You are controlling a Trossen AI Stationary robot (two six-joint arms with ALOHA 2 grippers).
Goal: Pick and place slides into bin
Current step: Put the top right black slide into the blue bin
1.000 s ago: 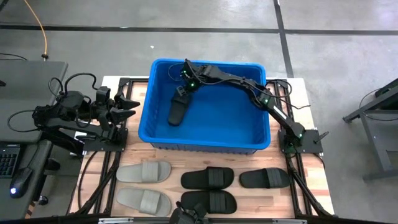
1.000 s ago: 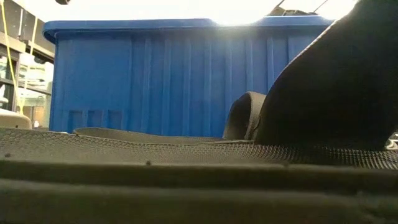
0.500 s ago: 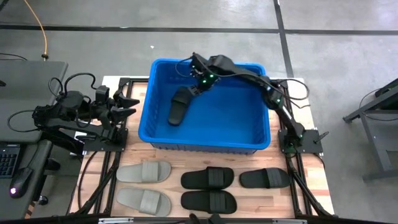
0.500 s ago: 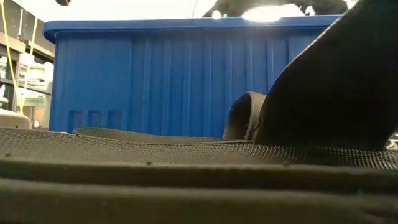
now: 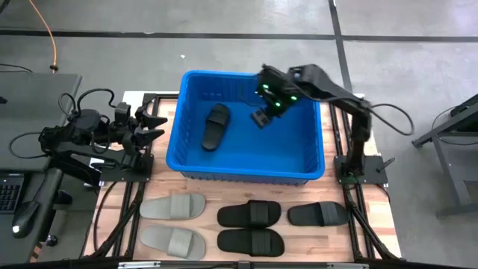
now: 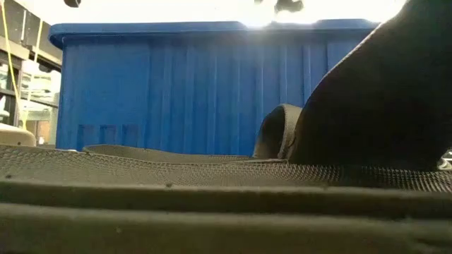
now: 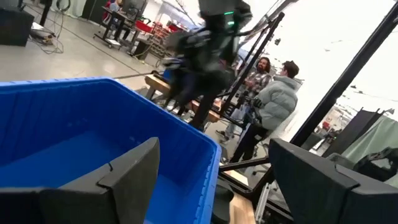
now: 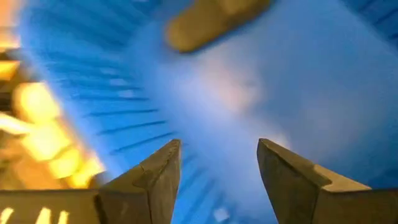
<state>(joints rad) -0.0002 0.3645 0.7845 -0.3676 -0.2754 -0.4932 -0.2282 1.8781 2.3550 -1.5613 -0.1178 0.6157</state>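
The blue bin (image 5: 306,161) stands at the table's middle far part. One black slide (image 5: 215,125) lies flat on the bin's floor, left of centre. My right gripper (image 5: 261,117) is open and empty above the bin's middle; in its wrist view (image 8: 217,168) the fingers stand apart over the bin floor. On the near table lie two grey slides (image 5: 173,206) (image 5: 172,241) and three black slides (image 5: 249,214) (image 5: 251,241) (image 5: 318,214). My left gripper (image 5: 159,125) is open, left of the bin; its wrist view (image 7: 211,168) shows the bin's rim (image 7: 186,134).
In the low view the bin's near wall (image 6: 198,92) fills the background behind a black slide's strap (image 6: 279,130). People stand in the room beyond the table (image 7: 273,99). A desk with a keyboard stands left of the table (image 5: 11,187).
My right gripper has let go of the black slide, which now lies flat on the bin's floor. The gripper has risen and gone toward the table's right edge, away from the slide.
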